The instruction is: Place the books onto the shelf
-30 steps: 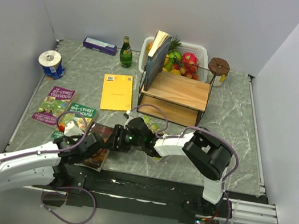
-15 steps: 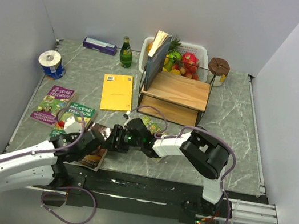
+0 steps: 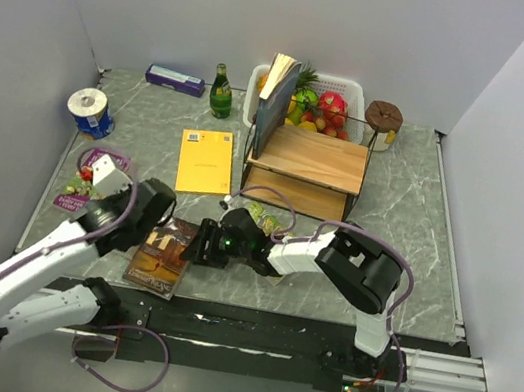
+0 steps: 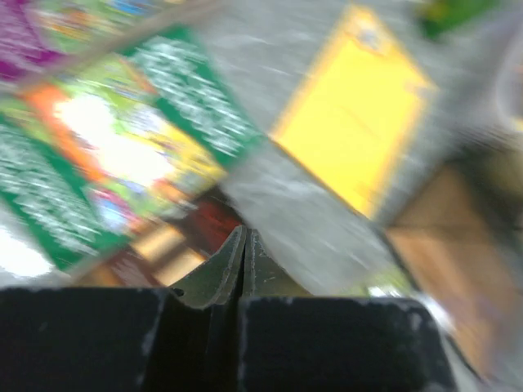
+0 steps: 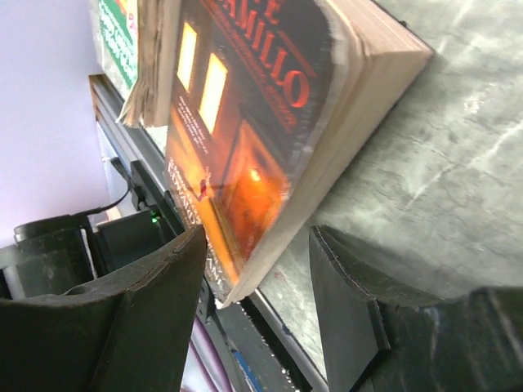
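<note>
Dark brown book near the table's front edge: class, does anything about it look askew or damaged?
Yes. The dark brown book lies slanted at the table's front edge, and the right wrist view shows its cover edge ragged and curled.

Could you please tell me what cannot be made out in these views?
Left wrist view: motion blur; the green book's lettering is unreadable.
Top view: the left arm covers the green book and part of the purple book.
Right wrist view: the brown book runs off the top edge, cutting its title.
Top view: the bottle's label is too small to read.
</note>
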Controlling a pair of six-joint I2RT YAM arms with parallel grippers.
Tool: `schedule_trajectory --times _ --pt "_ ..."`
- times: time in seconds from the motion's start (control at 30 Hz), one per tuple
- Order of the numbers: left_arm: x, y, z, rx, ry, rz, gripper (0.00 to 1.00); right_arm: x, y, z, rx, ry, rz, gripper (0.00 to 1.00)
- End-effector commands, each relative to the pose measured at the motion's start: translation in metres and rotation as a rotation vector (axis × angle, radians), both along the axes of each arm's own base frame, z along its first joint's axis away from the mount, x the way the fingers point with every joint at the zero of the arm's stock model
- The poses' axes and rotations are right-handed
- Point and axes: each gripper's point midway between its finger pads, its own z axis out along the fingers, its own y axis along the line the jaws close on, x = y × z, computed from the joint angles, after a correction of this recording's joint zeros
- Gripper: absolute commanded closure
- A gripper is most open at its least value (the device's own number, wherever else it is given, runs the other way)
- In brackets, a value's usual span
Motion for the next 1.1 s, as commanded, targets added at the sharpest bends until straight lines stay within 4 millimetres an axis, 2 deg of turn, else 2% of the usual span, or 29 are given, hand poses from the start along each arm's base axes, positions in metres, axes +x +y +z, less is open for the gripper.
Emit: schedule_trajectory --times 0.0,0.07,0.1,0.13,0.2,0.23,0.43,0.57,0.8,0.93,1.07 --pt "-0.002 0.040 -0.049 0.129 0.214 0.095 0.97 0.003 -0.008 0.007 0.005 -0.031 -0.019 0.39" --pt "0.000 0.057 -0.053 0.125 0.234 0.141 0.96 0.003 -0.011 0.006 0.005 -0.031 -0.018 0.39" --pt "0.006 0.060 -0.051 0.110 0.214 0.151 0.96 0.002 -0.011 0.006 0.008 -0.029 -0.013 0.39" --pt "0.009 0.071 -0.048 0.094 0.201 0.191 0.95 0.001 -0.011 0.007 0.010 -0.030 -0.011 0.39" --pt "0.020 0.073 -0.049 0.078 0.198 0.165 0.93 0.000 -0.010 0.007 0.009 -0.033 -0.002 0.39" --pt "0.021 0.084 -0.060 0.069 0.244 0.195 0.93 0.001 -0.010 0.007 0.007 -0.034 -0.001 0.38" --pt "0.024 0.049 -0.119 -0.109 0.446 0.069 0.98 0.007 -0.007 0.008 0.005 -0.033 -0.002 0.33" --pt "0.011 0.036 -0.152 -0.179 0.503 0.044 0.99 0.014 -0.004 0.010 -0.009 -0.040 -0.011 0.31" --pt "-0.001 0.026 -0.173 -0.219 0.530 -0.002 0.99 0.017 0.011 0.004 -0.029 -0.009 0.006 0.31" --pt "-0.003 0.023 -0.175 -0.221 0.530 -0.022 0.99 0.018 0.025 0.019 0.043 -0.024 0.025 0.36" --pt "-0.003 0.021 -0.176 -0.222 0.524 -0.037 0.99 0.016 0.033 0.035 0.099 -0.049 0.046 0.37"
